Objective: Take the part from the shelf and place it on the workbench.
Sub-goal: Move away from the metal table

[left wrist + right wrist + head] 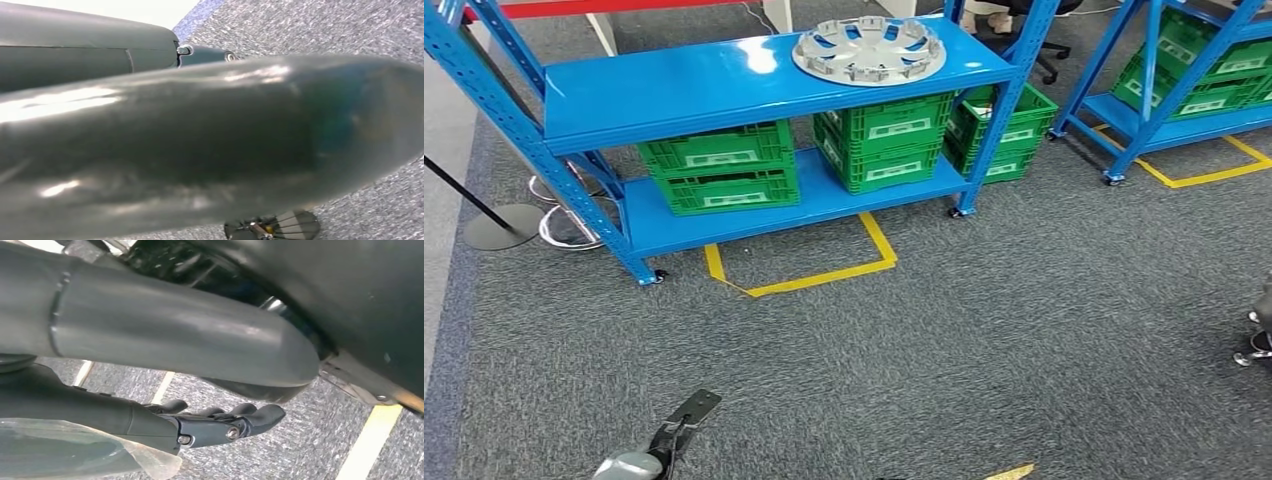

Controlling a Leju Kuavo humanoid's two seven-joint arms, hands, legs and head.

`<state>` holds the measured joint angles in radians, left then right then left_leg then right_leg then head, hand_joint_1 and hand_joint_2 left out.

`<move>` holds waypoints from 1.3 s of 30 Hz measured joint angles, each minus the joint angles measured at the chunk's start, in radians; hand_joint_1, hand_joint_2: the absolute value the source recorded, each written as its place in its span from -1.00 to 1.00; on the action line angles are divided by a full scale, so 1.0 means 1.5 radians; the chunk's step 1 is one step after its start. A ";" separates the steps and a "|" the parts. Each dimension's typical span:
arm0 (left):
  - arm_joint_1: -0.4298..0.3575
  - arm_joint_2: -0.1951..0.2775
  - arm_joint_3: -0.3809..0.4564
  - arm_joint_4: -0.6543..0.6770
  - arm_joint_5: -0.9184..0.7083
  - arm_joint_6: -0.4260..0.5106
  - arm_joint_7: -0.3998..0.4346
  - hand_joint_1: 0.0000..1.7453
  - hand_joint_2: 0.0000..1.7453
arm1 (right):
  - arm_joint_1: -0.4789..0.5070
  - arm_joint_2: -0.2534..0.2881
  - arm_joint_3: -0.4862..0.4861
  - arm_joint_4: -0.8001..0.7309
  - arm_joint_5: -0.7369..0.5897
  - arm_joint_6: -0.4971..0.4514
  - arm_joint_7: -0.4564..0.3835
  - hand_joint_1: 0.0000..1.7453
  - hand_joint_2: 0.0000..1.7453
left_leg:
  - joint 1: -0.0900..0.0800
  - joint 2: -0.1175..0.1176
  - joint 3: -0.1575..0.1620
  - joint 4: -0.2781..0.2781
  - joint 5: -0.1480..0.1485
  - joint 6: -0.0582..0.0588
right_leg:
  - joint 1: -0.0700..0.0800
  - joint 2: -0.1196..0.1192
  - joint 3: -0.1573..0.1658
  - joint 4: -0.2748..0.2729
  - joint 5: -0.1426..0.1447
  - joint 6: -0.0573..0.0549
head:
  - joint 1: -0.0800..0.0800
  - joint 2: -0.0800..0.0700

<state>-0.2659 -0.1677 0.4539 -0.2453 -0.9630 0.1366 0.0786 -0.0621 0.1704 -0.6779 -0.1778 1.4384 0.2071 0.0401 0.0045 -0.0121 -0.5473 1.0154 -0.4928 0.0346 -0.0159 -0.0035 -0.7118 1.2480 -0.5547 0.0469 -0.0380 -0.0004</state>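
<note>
The right hand (220, 422) hangs over grey carpet (984, 330), its dark fingers (260, 415) slightly curled and apart, holding nothing. The left hand (669, 440) is cut off at the head view's lower edge; in its wrist view a blurred grey cover hides the fingers, so I cannot tell its state. The silver part (869, 48), a wheel cover, lies flat on the blue shelf's (684, 85) top level, above green crates (719, 165).

- Head view looks forward and down from high up at the blue shelf (764, 75).
- Both wrist views sit close, facing the grey carpet (280, 450), shared with the head view.
</note>
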 joint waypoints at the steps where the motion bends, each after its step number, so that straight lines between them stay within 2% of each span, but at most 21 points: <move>1: 0.000 0.000 0.000 0.000 0.000 0.000 0.000 -1.00 -1.00 | 0.001 0.000 0.000 0.000 0.000 0.000 0.000 -1.00 -1.00 | 0.000 -0.001 0.005 0.000 -0.004 -0.002 | 0.000 0.000 0.017 -0.045 0.030 -0.002 | 0.000 0.000; 2: 0.000 0.000 0.000 0.000 0.000 0.000 0.000 -1.00 -1.00 | 0.000 -0.001 0.000 0.000 0.000 0.000 0.000 -1.00 -1.00 | 0.000 -0.002 0.010 0.001 -0.008 -0.004 | 0.001 0.001 0.033 -0.088 0.048 -0.004 | 0.000 0.000; 4: -0.001 0.000 0.000 0.000 0.000 0.000 0.000 -1.00 -1.00 | -0.001 -0.001 0.000 0.000 0.000 0.000 -0.001 -1.00 -1.00 | -0.002 -0.002 0.013 0.002 -0.015 -0.012 | 0.003 0.002 0.056 -0.140 0.060 -0.012 | 0.001 0.000; 8: -0.001 0.000 0.000 0.000 0.000 0.000 -0.001 -1.00 -1.00 | 0.002 -0.001 0.000 0.000 0.000 0.000 -0.003 -1.00 -1.00 | -0.002 -0.001 0.011 0.026 -0.020 -0.023 | 0.002 0.001 0.075 -0.149 0.055 -0.030 | 0.000 0.000; 10: -0.001 0.001 0.000 0.000 0.000 0.000 -0.002 -1.00 -1.00 | 0.001 -0.001 0.000 0.000 0.000 0.000 -0.003 -1.00 -1.00 | -0.001 0.001 -0.022 0.090 -0.041 -0.030 | 0.000 0.000 0.086 -0.152 0.049 -0.036 | -0.002 0.000; 12: 0.000 0.001 0.000 0.000 0.000 0.000 -0.002 -1.00 -1.00 | 0.000 -0.001 0.000 0.000 0.000 0.000 -0.003 -1.00 -1.00 | 0.000 0.002 -0.070 0.168 -0.075 -0.035 | 0.000 0.000 0.094 -0.152 0.041 -0.038 | -0.002 0.000; 13: 0.002 0.001 0.000 0.000 0.000 0.000 -0.002 -1.00 -1.00 | 0.001 -0.001 0.000 0.000 0.000 0.000 -0.003 -1.00 -1.00 | 0.001 0.002 -0.087 0.190 -0.082 -0.035 | 0.001 0.000 0.099 -0.152 0.036 -0.038 | -0.002 0.000; 14: 0.003 0.001 0.000 0.000 0.000 0.000 -0.002 -1.00 -1.00 | 0.002 -0.001 0.000 0.000 0.000 0.000 -0.003 -1.00 -1.00 | 0.000 0.002 -0.096 0.193 -0.076 -0.035 | 0.001 0.000 0.105 -0.152 0.032 -0.038 | -0.002 0.000; 15: 0.004 0.001 0.000 0.000 0.000 0.000 -0.002 -1.00 -1.00 | 0.002 -0.001 0.000 0.000 0.000 0.000 -0.003 -1.00 -1.00 | 0.000 0.002 -0.094 0.171 -0.054 -0.032 | 0.002 0.001 0.112 -0.152 0.027 -0.038 | -0.002 0.000; 17: 0.004 0.001 0.000 0.000 0.000 0.000 -0.002 -1.00 -1.00 | 0.002 0.000 0.000 0.000 0.000 0.000 -0.003 -1.00 -1.00 | -0.004 0.004 -0.073 0.092 0.006 -0.022 | 0.003 0.000 0.125 -0.152 0.017 -0.036 | -0.002 0.000; 19: 0.004 0.002 0.001 0.000 0.000 -0.001 -0.002 -1.00 -1.00 | 0.002 0.001 0.000 0.001 0.000 0.000 -0.003 -1.00 -1.00 | -0.010 0.008 -0.057 0.033 0.032 -0.011 | 0.004 0.000 0.131 -0.155 0.009 -0.030 | -0.002 0.000; 23: 0.004 0.002 0.001 0.000 0.000 0.000 -0.002 -1.00 -1.00 | 0.001 0.001 0.000 0.001 0.000 -0.001 -0.003 -1.00 -1.00 | -0.010 0.005 -0.038 0.000 0.033 0.000 | 0.004 -0.001 0.129 -0.137 0.011 -0.012 | -0.002 0.000; 25: 0.002 0.002 0.002 0.000 0.000 0.000 -0.002 -1.00 -1.00 | -0.001 0.001 0.000 0.001 0.000 0.000 -0.004 -1.00 -1.00 | -0.007 0.004 -0.026 -0.005 0.028 0.006 | 0.003 0.001 0.095 -0.079 -0.002 -0.007 | 0.001 0.000; 27: 0.001 0.002 0.002 0.000 0.000 -0.001 -0.002 -1.00 -1.00 | -0.002 0.001 0.000 0.001 0.000 0.000 -0.004 -1.00 -1.00 | -0.007 0.003 -0.020 -0.004 0.020 0.010 | 0.003 0.001 0.042 -0.002 -0.033 -0.003 | 0.003 0.000; 29: 0.004 0.001 0.002 0.000 0.000 -0.002 -0.002 -1.00 -1.00 | -0.001 0.001 0.000 0.001 -0.001 0.000 -0.004 -1.00 -1.00 | -0.008 0.002 -0.011 -0.004 0.012 0.009 | 0.003 0.001 0.006 0.028 -0.041 0.000 | 0.003 0.000; 30: 0.005 0.001 0.002 0.000 0.000 -0.002 -0.002 -1.00 -1.00 | 0.000 0.000 0.000 0.001 -0.001 0.000 -0.004 -1.00 -1.00 | -0.007 0.001 -0.005 -0.004 0.007 0.008 | 0.003 0.001 0.005 0.011 -0.025 0.000 | 0.004 0.000; 32: 0.005 0.000 0.002 0.000 0.000 -0.002 -0.002 -1.00 -1.00 | 0.001 0.000 0.000 0.001 -0.002 0.000 -0.004 -1.00 -1.00 | -0.006 0.000 0.009 -0.004 -0.004 0.003 | 0.003 0.001 0.028 -0.069 0.034 -0.002 | 0.004 0.000; 33: 0.004 0.000 0.002 0.000 0.000 -0.002 -0.002 -1.00 -1.00 | 0.001 0.000 0.000 0.001 -0.002 0.000 -0.004 -1.00 -1.00 | -0.007 0.000 0.015 -0.003 -0.010 0.000 | 0.003 0.001 0.041 -0.108 0.050 -0.004 | 0.004 0.000; 35: 0.003 0.000 0.003 0.000 0.000 -0.002 -0.002 -1.00 -1.00 | 0.000 0.000 0.000 0.001 -0.002 0.000 -0.003 -1.00 -1.00 | -0.008 0.000 0.021 -0.001 -0.018 -0.008 | 0.005 0.001 0.058 -0.144 0.059 -0.014 | 0.004 0.000; 38: 0.002 0.000 0.003 0.000 -0.001 -0.002 -0.002 -1.00 -1.00 | 0.002 0.000 0.000 0.001 -0.004 0.000 -0.003 -1.00 -1.00 | -0.009 0.001 0.021 0.012 -0.021 -0.018 | 0.005 0.000 0.070 -0.149 0.058 -0.029 | 0.002 0.000; 39: 0.001 0.000 0.003 0.000 -0.001 -0.002 -0.002 -1.00 -1.00 | 0.001 0.000 0.000 0.001 -0.005 0.000 -0.003 -1.00 -1.00 | -0.008 0.002 0.011 0.032 -0.021 -0.022 | 0.004 0.000 0.075 -0.150 0.056 -0.033 | 0.002 0.000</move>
<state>-0.2638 -0.1677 0.4578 -0.2457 -0.9648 0.1342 0.0752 -0.0599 0.1700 -0.6782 -0.1766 1.4314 0.2072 0.0362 -0.0071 -0.0094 -0.5315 1.0641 -0.5246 0.0023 -0.0105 -0.0038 -0.5992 1.0232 -0.4705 -0.0021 -0.0353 -0.0003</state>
